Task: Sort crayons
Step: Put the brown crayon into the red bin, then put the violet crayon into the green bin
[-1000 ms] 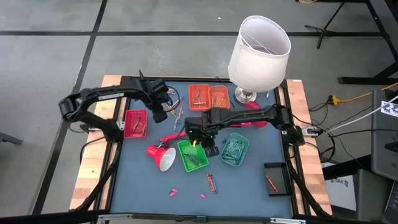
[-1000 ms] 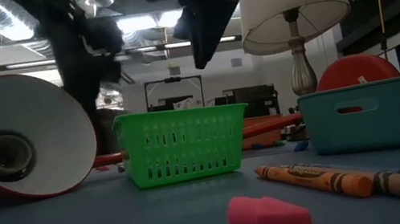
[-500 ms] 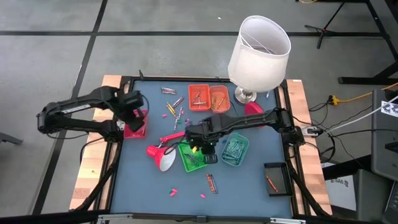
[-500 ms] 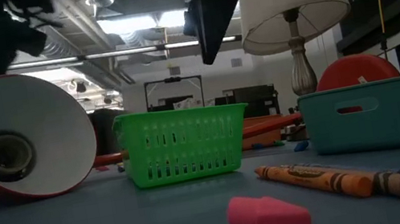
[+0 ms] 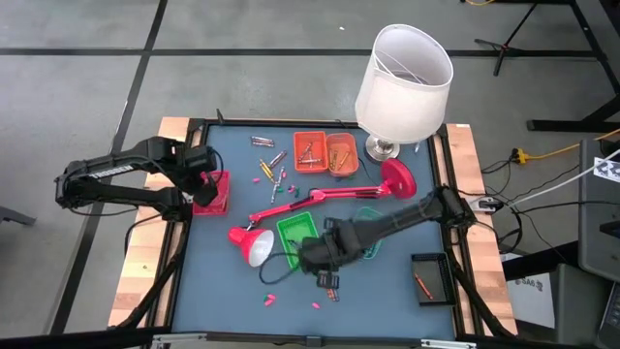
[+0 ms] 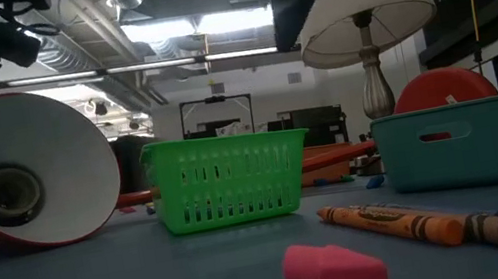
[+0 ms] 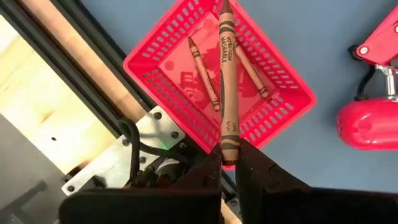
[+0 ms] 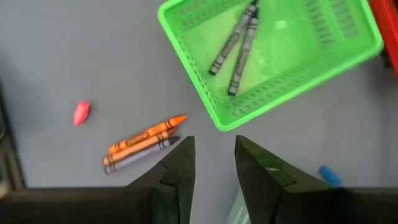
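Above the red basket (image 7: 186, 59) at the table's left edge, the left gripper (image 7: 229, 163) grips a brown crayon (image 7: 227, 81). Right gripper (image 8: 214, 158), fingers apart w/ nothing between, hangs near the orange crayon (image 8: 144, 137) by the green basket (image 8: 348, 53).

Left arm: the dark jointed arm is reaching in from the left edge of the table, elbow bent outward, wrist angled downward. Its dark two-finger tool (image 7: 229, 163) is pinching a thin reddish-brown paper-wrapped crayon (image 7: 226, 81) by one end, the fingers (image 7: 254, 167) pressing together on either side of the stick, which is projecting forward beyond the tips.

Right arm: the dark jointed arm is extending from the right edge diagonally toward the near middle of the table, wrist pointing downward. Its dark two-finger tool (image 8: 214, 163) is hanging with the fingers (image 8: 181, 163) standing apart, nothing lying between them.
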Available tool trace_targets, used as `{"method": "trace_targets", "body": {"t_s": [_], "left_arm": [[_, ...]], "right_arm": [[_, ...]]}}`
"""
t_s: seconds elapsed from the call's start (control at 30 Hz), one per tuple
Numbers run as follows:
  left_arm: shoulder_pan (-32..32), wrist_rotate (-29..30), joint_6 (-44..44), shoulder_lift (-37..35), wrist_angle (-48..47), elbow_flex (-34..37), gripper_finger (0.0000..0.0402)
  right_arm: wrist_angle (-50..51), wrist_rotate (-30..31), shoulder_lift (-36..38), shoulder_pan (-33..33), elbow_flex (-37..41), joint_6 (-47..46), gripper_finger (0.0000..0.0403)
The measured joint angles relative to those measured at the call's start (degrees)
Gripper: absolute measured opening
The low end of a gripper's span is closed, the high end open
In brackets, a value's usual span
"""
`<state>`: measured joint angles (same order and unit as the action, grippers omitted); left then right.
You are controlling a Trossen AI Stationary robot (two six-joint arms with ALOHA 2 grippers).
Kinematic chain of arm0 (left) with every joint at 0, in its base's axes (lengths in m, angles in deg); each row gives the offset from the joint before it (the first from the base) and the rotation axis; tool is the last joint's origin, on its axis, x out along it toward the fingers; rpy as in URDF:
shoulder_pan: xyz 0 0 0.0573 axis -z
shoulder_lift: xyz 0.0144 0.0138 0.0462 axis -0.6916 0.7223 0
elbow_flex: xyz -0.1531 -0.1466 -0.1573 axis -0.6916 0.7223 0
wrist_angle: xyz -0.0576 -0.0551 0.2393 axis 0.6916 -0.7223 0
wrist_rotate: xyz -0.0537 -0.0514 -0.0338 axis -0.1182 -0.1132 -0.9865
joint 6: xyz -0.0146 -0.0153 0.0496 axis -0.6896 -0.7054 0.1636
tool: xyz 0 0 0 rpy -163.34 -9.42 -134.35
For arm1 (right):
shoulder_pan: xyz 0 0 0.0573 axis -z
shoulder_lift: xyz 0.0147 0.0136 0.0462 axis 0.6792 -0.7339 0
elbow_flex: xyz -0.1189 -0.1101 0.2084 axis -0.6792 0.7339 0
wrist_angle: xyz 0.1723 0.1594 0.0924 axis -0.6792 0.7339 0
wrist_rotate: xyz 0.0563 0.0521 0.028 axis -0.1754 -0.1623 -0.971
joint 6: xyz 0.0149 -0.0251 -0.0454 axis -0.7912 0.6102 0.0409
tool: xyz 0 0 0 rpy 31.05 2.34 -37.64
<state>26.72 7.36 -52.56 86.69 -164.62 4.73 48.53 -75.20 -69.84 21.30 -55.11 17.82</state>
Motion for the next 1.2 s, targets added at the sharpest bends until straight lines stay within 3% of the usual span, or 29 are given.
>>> {"method": "trace_targets", "body": {"t_s": [0.17, 0.57, 1.2], "left_arm": [[0.0, 0.0, 0.2, 0.0, -1.4, 0.0, 0.0030], [0.0, 0.0, 0.2, 0.0, -1.3, 0.0, 0.0076], [0.0, 0.0, 0.2, 0.0, -1.3, 0.0, 0.0079]], "right_arm": [[-0.9, 5.2, 0.0, -4.5, 2.7, -11.6, 0.0111], [-10.8, 8.2, 0.0, -11.3, 14.6, -28.1, 0.0111], [-22.8, 8.4, 0.0, -12.0, 23.3, -31.9, 0.0111]]}}
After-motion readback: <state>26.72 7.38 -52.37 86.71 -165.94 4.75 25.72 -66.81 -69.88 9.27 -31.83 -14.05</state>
